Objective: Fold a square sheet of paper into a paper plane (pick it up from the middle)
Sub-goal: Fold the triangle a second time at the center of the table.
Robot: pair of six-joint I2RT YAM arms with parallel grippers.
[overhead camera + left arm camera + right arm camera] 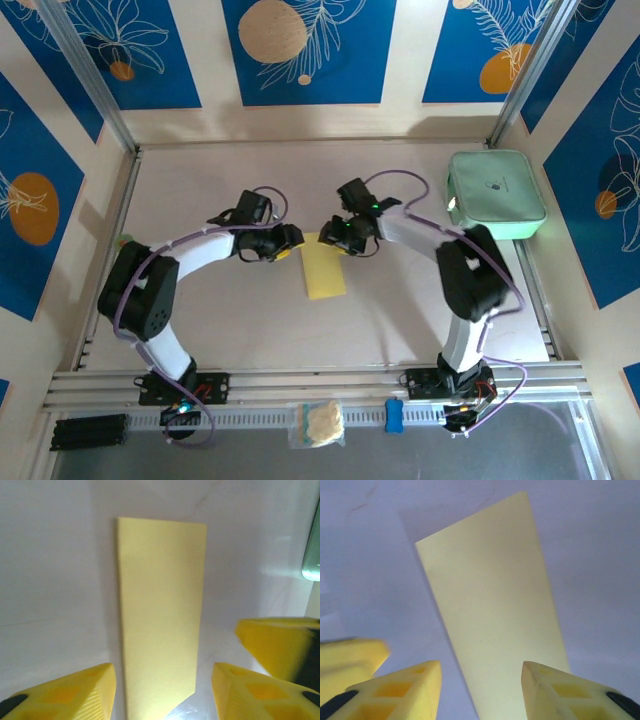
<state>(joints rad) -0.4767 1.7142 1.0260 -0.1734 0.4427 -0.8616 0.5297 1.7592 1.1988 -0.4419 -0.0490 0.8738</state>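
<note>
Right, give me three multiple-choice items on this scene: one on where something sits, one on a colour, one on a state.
1. Where does the mint-green case sit on the table?
A) far right corner
B) between the two arms
C) near left edge

2. What colour is the sheet of paper?
A) white
B) blue
C) yellow

3. How does the paper lie?
A) crumpled into a ball
B) flat, as a narrow rectangle
C) standing upright as a finished dart

Answers:
1 A: the top view has it at the far right, well away from the paper.
2 C: it shows yellow in all three views.
3 B: both wrist views show a long flat strip on the table.
</note>
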